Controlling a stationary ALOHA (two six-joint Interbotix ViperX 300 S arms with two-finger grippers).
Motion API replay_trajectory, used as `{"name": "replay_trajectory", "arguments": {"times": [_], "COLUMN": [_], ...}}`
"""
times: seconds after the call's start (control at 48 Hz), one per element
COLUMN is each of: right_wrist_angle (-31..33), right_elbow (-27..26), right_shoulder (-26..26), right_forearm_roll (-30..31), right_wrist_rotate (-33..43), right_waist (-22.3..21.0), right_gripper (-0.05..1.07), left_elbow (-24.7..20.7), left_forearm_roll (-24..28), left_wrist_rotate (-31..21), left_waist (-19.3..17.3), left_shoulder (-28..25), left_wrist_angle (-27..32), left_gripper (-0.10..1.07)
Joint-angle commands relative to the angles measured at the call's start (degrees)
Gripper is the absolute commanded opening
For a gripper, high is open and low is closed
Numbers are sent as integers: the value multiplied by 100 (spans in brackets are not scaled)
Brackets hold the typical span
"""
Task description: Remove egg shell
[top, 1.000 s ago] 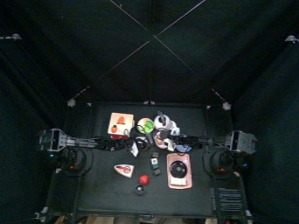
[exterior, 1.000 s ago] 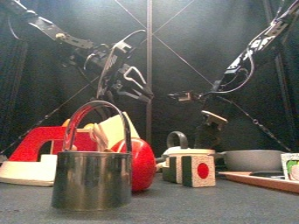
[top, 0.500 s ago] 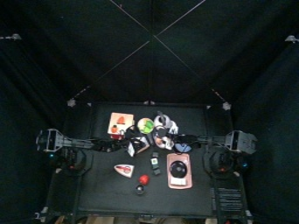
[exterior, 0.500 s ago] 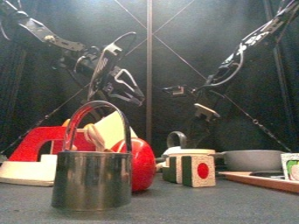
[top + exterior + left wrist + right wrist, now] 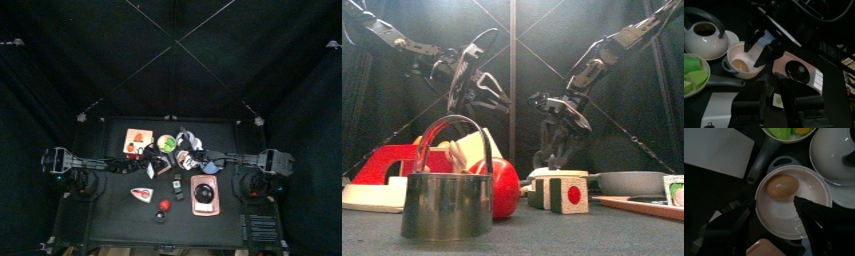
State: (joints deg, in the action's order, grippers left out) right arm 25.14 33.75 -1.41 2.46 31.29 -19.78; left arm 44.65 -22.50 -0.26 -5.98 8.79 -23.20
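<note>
A brown egg [image 5: 782, 186] with its shell on lies in a white bowl [image 5: 814, 190]. My right gripper [image 5: 774, 204] hangs straight over that bowl, open, with one jaw on either side of the egg and nothing held. In the left wrist view the same egg [image 5: 741, 65] shows in the bowl [image 5: 732, 52], under the right gripper [image 5: 763, 44]. My left gripper [image 5: 480, 98] hovers open and empty, higher up, to the left of the right gripper [image 5: 553, 152].
A white teapot [image 5: 706, 39] and a pan of green pieces [image 5: 693, 74] stand close to the bowl. A pink tray [image 5: 203, 193] lies to the front right. At the front edge stand a metal cup [image 5: 449, 205], a red apple [image 5: 504, 186] and a small cube [image 5: 564, 192].
My right gripper has turned and risen a little, and is now over the bowl with the egg. The left arm has barely moved and stayed open.
</note>
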Motion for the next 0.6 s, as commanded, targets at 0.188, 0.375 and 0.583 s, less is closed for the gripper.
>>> {"name": "replay_trajectory", "arguments": {"times": [0.188, 0.375, 0.583], "right_wrist_angle": [-9, 0, 123], "right_elbow": [-97, -246, -369], "right_shoulder": [0, 387, 659], "right_forearm_roll": [325, 844, 1204], "right_wrist_rotate": [1046, 1714, 2127], "right_waist": [-141, -141, -141], "right_gripper": [94, 94, 94], "left_elbow": [53, 88, 149], "left_forearm_roll": [149, 149, 149], "left_wrist_rotate": [0, 9, 0], "left_waist": [0, 26, 53], "left_shoulder": [158, 185, 185], "left_wrist_angle": [-475, -475, -475], "left_gripper": [63, 63, 63]}}
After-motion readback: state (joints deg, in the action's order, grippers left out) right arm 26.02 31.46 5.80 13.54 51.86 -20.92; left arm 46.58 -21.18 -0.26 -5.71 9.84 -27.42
